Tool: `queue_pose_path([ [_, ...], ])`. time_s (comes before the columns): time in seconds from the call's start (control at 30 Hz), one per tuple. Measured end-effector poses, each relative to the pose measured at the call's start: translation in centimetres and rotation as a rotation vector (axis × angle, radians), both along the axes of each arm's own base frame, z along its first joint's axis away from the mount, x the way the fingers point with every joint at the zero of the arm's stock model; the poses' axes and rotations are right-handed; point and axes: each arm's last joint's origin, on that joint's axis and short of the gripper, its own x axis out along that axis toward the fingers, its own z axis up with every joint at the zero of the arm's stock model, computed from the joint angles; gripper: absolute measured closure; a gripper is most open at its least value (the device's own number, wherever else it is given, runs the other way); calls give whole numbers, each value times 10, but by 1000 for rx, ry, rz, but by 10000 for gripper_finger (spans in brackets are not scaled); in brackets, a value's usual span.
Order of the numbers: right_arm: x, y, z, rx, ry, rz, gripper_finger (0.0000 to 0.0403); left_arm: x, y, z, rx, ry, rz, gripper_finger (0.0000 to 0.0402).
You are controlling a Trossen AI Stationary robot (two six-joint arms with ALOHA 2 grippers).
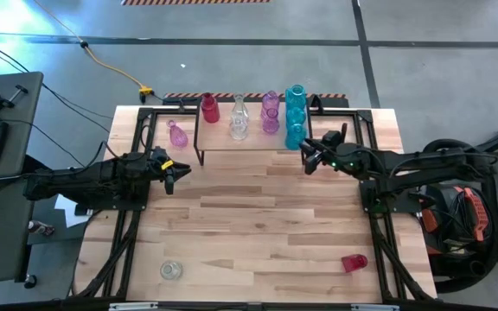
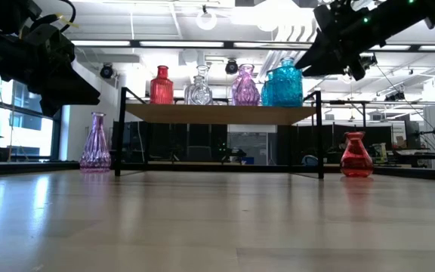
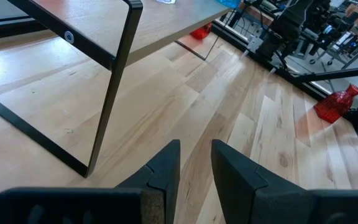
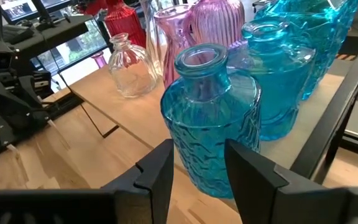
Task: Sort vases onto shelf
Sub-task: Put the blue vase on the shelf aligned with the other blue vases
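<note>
Plank table, shelf of vases

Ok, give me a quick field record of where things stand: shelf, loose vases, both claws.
shelf: far side of table, holds red, clear, pink-purple and teal vases
teal vases: at the shelf's right end
loose pink vase: on table, left of shelf
loose red vase: standing near right front
loose clear vase: near left front
left claw: open, empty, above table near the shelf's left leg
right claw: open, empty, just in front of nearest teal vase
</note>
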Motion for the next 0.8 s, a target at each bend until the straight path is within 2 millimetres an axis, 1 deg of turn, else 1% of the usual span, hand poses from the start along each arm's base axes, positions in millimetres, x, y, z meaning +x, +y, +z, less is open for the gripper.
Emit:
queue_pose_path([
  [0.23,0,-1,0,-14,-4,-41,267,0,0,0,0,0,0,319],
  [0.53,1,2,4,13,-46,-11,267,0,0,0,0,0,0,319],
  [0.7,1,4,6,11,-15,-11,267,0,0,0,0,0,0,319],
  [0.8,0,4,7,49,-12,-26,267,0,0,0,0,0,0,319],
])
